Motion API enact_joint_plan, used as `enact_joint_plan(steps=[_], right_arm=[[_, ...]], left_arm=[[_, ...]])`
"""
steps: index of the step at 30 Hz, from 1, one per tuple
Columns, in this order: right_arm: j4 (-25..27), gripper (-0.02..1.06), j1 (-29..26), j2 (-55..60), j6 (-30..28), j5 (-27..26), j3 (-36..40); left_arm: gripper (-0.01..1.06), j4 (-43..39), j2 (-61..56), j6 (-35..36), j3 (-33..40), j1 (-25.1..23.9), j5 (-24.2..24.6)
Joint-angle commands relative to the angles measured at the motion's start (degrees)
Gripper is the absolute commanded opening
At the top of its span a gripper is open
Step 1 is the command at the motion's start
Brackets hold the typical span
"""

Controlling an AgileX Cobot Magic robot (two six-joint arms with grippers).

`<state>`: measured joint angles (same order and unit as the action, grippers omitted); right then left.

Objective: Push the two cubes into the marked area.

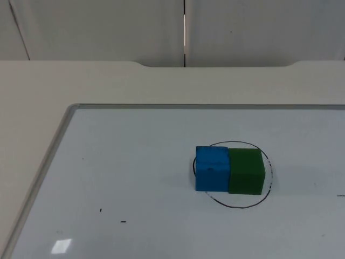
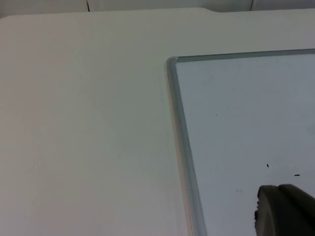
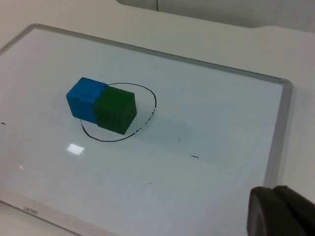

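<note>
White table top runs back to a grey partition wall; a whiteboard w/ a thin metal frame lies flat on it and takes up most of the near surface

Left gripper: a dark fingertip hangs over the whiteboard just inside its framed corner, well apart from the cubes; its fingers are closed, nothing seen in its grip. That arm waits

Right gripper: a dark fingertip over the whiteboard near its frame edge, on the far side of the board from the left one, well apart from the cubes; its fingers are closed too, nothing seen in its grip

Task things, relative to the drawn circle, a thin black pen outline on the whiteboard:
- green cube sits inside the circle, on the board, upright
- blue cube is pressed flat against the green cube's side, faces touching; it sits mostly inside the circle but its outer edge lies on or slightly over the line on the side away from the green cube
- right wrist view shows the same pair, blue touching green, w/ the outline curving round them

A few small black pen marks dot the board away from the circle, toward the near frame edge, and a bright light reflection lies near them
</note>
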<state>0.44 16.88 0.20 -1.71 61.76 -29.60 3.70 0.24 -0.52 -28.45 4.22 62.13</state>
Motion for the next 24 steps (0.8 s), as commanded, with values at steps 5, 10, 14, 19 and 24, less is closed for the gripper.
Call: enact_joint_plan(steps=[5, 10, 14, 19, 24], right_arm=[[-0.04, 0.0, -0.26, -0.2, -0.65, 0.07, 0.15], [-0.04, 0.0, -0.26, -0.2, -0.65, 0.07, 0.15], [-0.44, 0.04, -0.26, -0.2, -0.46, 0.07, 0.15], [-0.44, 0.23, -0.26, -0.2, -0.34, 0.07, 0.15], [-0.44, 0.58, -0.26, -0.2, -0.23, 0.07, 0.15]], left_arm=[[0.0, -0.25, -0.24, 0.06, 0.24, -0.21, -0.58], [0.0, -0.25, -0.24, 0.06, 0.24, -0.21, -0.58], [0.0, -0.25, -0.24, 0.06, 0.24, -0.21, -0.58], [0.0, -0.25, -0.24, 0.06, 0.24, -0.21, -0.58], [0.08, -0.25, -0.24, 0.06, 0.24, -0.21, -0.58]])
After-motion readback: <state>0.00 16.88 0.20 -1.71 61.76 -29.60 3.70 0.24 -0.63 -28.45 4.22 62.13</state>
